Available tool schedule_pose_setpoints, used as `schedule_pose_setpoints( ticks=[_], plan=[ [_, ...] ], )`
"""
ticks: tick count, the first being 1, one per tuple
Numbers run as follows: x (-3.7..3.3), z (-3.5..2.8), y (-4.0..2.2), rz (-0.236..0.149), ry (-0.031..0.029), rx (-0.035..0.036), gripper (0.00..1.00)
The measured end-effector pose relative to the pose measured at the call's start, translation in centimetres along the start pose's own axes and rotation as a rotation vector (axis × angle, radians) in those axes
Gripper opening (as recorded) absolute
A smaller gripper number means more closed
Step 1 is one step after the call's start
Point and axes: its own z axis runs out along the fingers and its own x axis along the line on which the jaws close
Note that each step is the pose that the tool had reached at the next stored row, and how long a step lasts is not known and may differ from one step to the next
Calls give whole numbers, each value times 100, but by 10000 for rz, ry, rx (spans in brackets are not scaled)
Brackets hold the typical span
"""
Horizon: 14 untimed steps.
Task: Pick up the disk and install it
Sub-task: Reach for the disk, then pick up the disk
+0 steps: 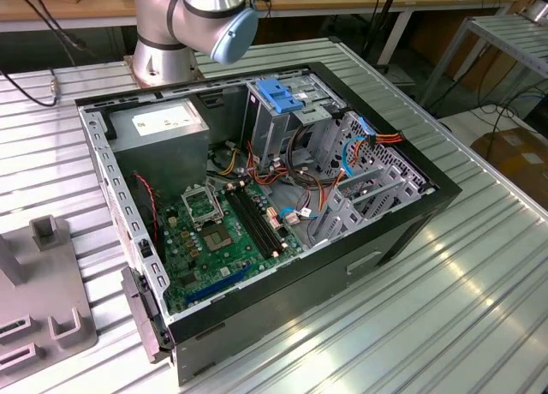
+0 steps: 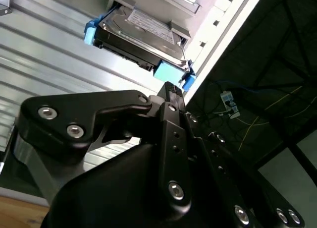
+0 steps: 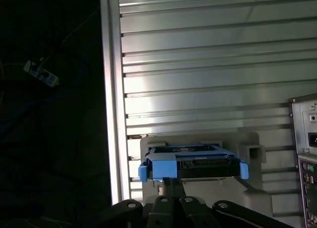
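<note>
The disk (image 2: 143, 32) (image 3: 203, 163) is a grey metal drive with a white label, clipped in a blue plastic bracket (image 3: 161, 167). It rests on a pale grey stand (image 3: 247, 188) on the ribbed metal table. In both wrist views my gripper (image 2: 171, 89) (image 3: 171, 181) points at one blue end of the bracket, with its tips still well above that end. The fingers stand together, and nothing shows between them. The open computer case (image 1: 342, 265) lies on its side in the exterior view.
Inside the case are a metal drive cage with a blue latch (image 1: 278, 94), a grey power-supply box (image 1: 163, 124), a green motherboard (image 1: 223, 231) and loose cables. The case's rear panel (image 3: 304, 158) stands near the stand. The table edge (image 3: 111, 114) runs beside the disk. A grey fixture (image 1: 43, 283) sits at the exterior view's left.
</note>
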Motion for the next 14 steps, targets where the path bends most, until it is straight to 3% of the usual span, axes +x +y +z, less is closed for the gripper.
schedule_pose_setpoints(
  ticks=[14],
  plan=[
    [12, 0, -1, 0, 0, -1, 10]
  ],
)
